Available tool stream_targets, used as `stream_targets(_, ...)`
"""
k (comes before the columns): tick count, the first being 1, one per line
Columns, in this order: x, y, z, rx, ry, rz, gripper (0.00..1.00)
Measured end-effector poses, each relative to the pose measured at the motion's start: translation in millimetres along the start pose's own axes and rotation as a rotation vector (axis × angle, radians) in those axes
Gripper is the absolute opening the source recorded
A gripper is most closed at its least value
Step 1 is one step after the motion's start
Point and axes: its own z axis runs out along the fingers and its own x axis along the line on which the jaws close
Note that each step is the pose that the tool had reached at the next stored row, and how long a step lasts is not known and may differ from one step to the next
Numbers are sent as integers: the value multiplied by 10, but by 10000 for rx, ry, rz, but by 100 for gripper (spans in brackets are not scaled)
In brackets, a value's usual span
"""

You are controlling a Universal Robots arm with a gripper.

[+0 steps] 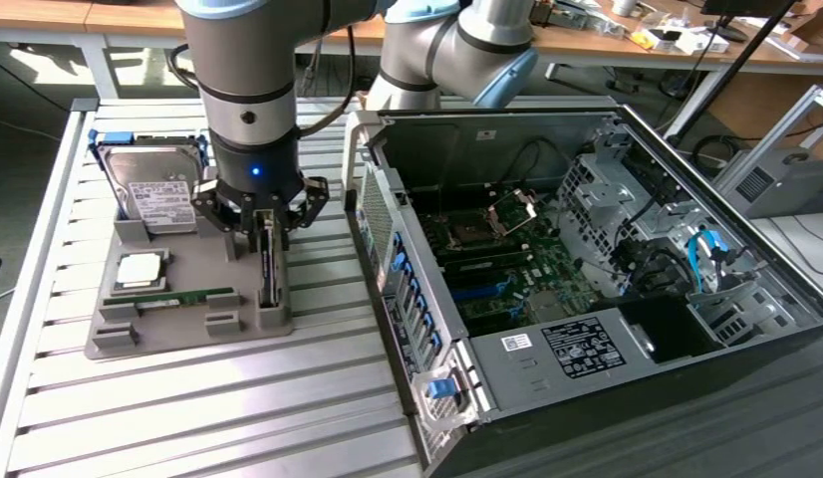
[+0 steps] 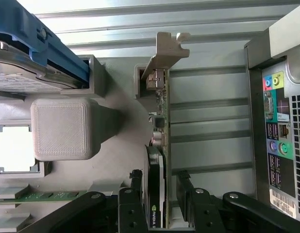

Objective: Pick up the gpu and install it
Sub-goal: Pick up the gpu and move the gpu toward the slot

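We see our pincer (image 1: 263,221) open, straddling the gpu (image 1: 268,267), which stands on edge in the gray holder tray (image 1: 172,339) along its edge nearest the computer case (image 1: 545,344), not yet gripped, lifted or installed.

I count one gpu (image 1: 268,267), one hard drive (image 1: 159,184), one memory stick (image 1: 172,298), one processor (image 1: 139,269), one grey tray (image 1: 185,337) and one computer case (image 1: 414,314).
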Motion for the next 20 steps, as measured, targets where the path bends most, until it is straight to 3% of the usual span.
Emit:
stream_targets(12,6,1,39,0,1,0,42)
stream_targets(14,6,1,39,0,1,0,28)
stream_targets(20,6,1,39,1,0,0,27)
